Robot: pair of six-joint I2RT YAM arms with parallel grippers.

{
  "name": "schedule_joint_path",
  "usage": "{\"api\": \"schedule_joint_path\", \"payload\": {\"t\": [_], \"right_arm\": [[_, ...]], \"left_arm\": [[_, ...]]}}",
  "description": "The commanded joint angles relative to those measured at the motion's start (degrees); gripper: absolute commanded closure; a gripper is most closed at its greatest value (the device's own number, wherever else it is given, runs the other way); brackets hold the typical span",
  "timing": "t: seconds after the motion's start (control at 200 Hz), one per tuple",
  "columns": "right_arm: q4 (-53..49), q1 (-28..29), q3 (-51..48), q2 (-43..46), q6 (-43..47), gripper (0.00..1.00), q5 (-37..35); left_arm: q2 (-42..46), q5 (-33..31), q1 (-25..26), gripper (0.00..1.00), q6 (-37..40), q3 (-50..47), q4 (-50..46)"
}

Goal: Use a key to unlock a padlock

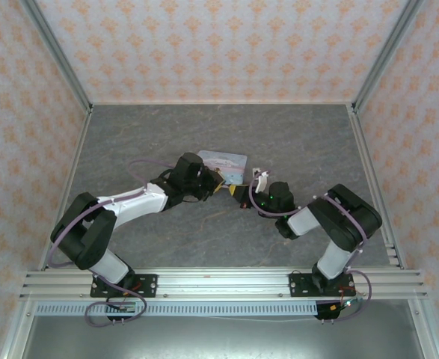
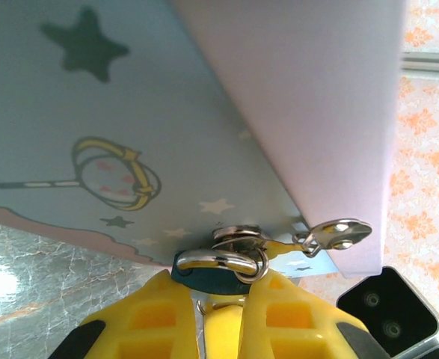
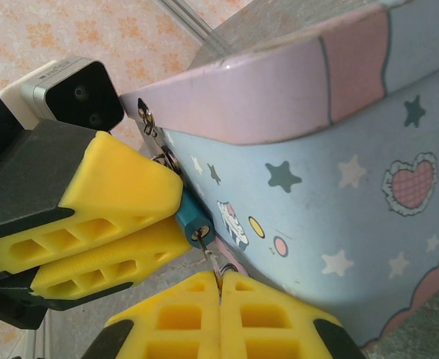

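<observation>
A: Top external view: grey marbled worktop [image 1: 129, 149], both arms bent toward the middle. Left hand [image 1: 219, 190] and right hand [image 1: 238, 197] tip to tip, just in front of a pale-blue and pink rectangular tin [image 1: 225, 160]. Location of the tiny dark teal-blue padlock?

B: Left wrist view: padlock [image 2: 208, 278] pinched between the two yellow fingers [image 2: 148, 321] of the left hand [image 2: 218, 292], at the lower corner of the tin [image 2: 129, 112]. Silver shackle [image 2: 218, 260] uppermost, meeting a silver hasp [image 2: 238, 235] on the tin's edge. Left hand therefore clenched on the padlock.

A: And in the right wrist view?

B: Padlock [image 3: 194, 224] seen end-on, round keyhole face turned down toward the right hand [image 3: 219, 280]. Teal body wedged between the fingers of the left hand [image 3: 176, 213], just beside the starred blue side of the tin [image 3: 339, 157].

A: State of the right hand?

B: Clenched, yellow fingertips [image 3: 182, 314] pressed together on a very small thin metal key [image 3: 217, 263]. Just a sliver of shaft visible, rising from the fingertips to the padlock's keyhole face. Depth of insertion impossible to tell.
</observation>
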State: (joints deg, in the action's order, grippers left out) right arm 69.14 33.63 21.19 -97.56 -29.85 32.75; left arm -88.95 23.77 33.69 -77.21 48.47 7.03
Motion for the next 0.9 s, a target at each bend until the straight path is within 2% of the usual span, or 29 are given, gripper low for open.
{"api": "schedule_joint_path", "payload": {"t": [0.0,0.215,0.58,0.896], "right_arm": [[5.14,0.68,1.65,-2.13,-0.76,1.00,0.21],[7.93,0.65,1.86,-4.74,-1.95,1.00,-0.03],[5.62,-0.10,-1.53,-0.08,0.16,1.00,-3.65],[6.13,-0.67,-1.22,0.48,-0.20,1.00,-1.38]], "left_arm": [[3.14,1.42,0.41,0.88,-1.08,0.07,4.32],[3.86,1.44,0.41,0.88,-1.85,-0.12,5.13],[4.13,0.78,0.38,0.89,-1.60,-1.04,4.53],[4.13,0.56,0.33,0.89,-1.12,-0.82,3.56]]}}
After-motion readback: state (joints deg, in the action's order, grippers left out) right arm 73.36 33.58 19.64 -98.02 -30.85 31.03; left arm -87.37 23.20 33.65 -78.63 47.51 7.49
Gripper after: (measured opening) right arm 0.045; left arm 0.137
